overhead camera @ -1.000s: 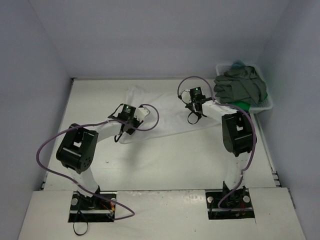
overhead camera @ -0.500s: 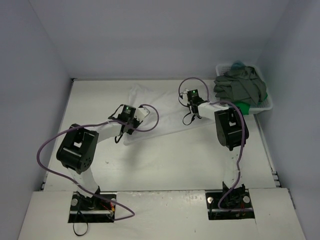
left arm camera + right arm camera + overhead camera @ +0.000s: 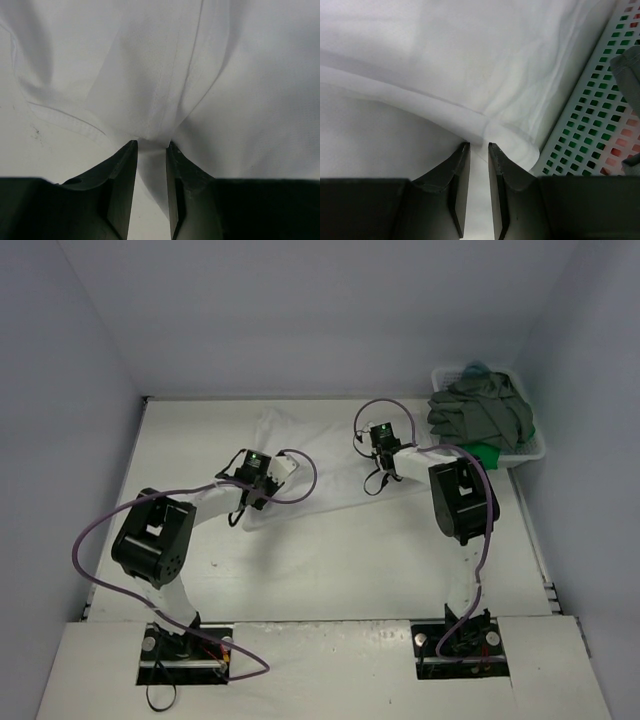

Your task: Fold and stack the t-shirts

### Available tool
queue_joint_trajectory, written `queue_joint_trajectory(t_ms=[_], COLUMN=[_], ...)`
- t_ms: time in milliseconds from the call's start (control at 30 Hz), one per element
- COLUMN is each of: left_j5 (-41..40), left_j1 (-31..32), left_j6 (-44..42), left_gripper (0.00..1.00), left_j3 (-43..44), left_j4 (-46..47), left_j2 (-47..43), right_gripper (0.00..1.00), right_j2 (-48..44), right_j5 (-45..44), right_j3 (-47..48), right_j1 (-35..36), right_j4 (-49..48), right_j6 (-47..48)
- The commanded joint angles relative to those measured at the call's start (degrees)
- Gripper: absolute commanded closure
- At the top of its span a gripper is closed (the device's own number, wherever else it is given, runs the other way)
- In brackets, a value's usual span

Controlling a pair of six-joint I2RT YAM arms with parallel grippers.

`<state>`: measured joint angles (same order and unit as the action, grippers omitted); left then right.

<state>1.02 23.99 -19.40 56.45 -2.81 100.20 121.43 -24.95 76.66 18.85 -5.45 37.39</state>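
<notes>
The white t-shirt [image 3: 322,455] lies rumpled across the far middle of the table. My left gripper [image 3: 274,476] is at its near-left part and partly open around a fold of the white t-shirt [image 3: 225,75], which fills the gap at my left gripper [image 3: 151,145]. My right gripper [image 3: 383,452] hovers over the shirt's right side. In the right wrist view my right gripper [image 3: 479,145] stands narrowly open, its tips at a hem of the white t-shirt [image 3: 470,50]. A dark grey t-shirt [image 3: 480,410], a green one [image 3: 487,452] and a teal one [image 3: 473,368] sit piled in the basket.
The white lattice basket [image 3: 533,448] stands at the far right against the wall, and its side wall [image 3: 600,100] is close to my right gripper. Grey walls enclose the table on three sides. Purple cables loop off both arms.
My right gripper has moved a little toward the front and left over the shirt, and its jaws have parted from shut. The left gripper has kept its place.
</notes>
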Motion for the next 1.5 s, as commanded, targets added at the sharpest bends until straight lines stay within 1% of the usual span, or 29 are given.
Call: queue_joint_trajectory(t_ms=[0, 67, 200, 267, 333, 367, 567, 633, 733, 833, 933, 1033, 1200, 1267, 1400, 1467], left_j5=[-0.5, -0.5, -4.3, -8.2, -11.0, -11.4, -9.9, -8.8, -7.7, -6.8, -6.7, -7.0, -7.7, -7.7, -7.6, -7.6], left_j1=[-0.1, -0.1, -0.2, -0.5, -1.3, -2.9, -10.0, -10.9, -11.2, -11.2, -11.2, -11.2, -11.2, -11.2, -11.2, -11.2], left_j6=[-0.2, -0.2, -1.1, -2.1, -2.3, -1.9, 0.5, 1.1, 1.6, 2.2, 2.1, 1.6, 1.5, 1.6, 2.1, 2.2], left_gripper=[0.75, 0.76, 0.76, 0.76, 0.78, 0.78, 0.79, 0.79, 0.79, 0.79, 0.79, 0.79, 0.79, 0.79, 0.79, 0.79], left_j3=[0.1, 0.0, -0.1, 0.0, 0.5, 0.8, 4.8, 5.8, 5.7, 6.0, 6.0, 5.7, 5.9, 6.0, 6.4, 6.5], left_j4=[-2.4, -2.4, -2.2, -1.9, -2.0, -2.7, -7.6, -9.3, -9.9, -10.7, -11.1, -11.3, -11.2, -11.2, -11.3, -11.4], left_j2=[-2.7, -2.2, -1.5, -0.8, -0.4, -0.4, -0.3, -0.5, -1.3, -1.6, -1.6, -1.9, -1.7, -1.9, -2.0, -1.9], right_gripper=[0.82, 0.82, 0.82, 0.81, 0.81, 0.81, 0.81, 0.81, 0.83, 0.88, 0.90, 0.92, 0.92, 0.92, 0.79, 0.78], right_j2=[-5.1, -6.0, -7.9, -8.6, -10.2, -11.5, -14.7, -15.3, -15.4, -13.9, -13.2, -13.4, -15.5, -16.6, -18.3, -18.9], right_j5=[1.3, 2.2, 3.2, 3.4, 4.3, 5.0, 9.4, 10.6, 12.6, 13.2, 14.2, 15.3, 19.4, 19.8, 18.9, 18.0], right_j3=[-0.9, -1.2, -2.5, -2.9, -4.1, -4.6, -7.9, -9.2, -10.3, -11.4, -12.1, -12.9, -14.3, -14.9, -15.1, -14.5], right_j1=[0.2, 0.3, 0.4, 0.4, 0.4, 0.4, 0.7, 1.4, 2.4, 3.6, 5.0, 5.9, 6.8, 7.3, 7.4, 7.4], right_j4=[2.0, 3.1, 5.2, 5.2, 7.9, 8.9, 12.8, 14.2, 14.9, 15.2, 15.8, 16.6, 21.6, 23.4, 23.5, 23.2], right_j6=[-2.0, -2.7, -3.2, -3.2, -3.3, -3.6, -2.8, -2.7, -2.8, -3.2, -3.3, -2.9, -2.1, -2.1, -2.7, -2.8])
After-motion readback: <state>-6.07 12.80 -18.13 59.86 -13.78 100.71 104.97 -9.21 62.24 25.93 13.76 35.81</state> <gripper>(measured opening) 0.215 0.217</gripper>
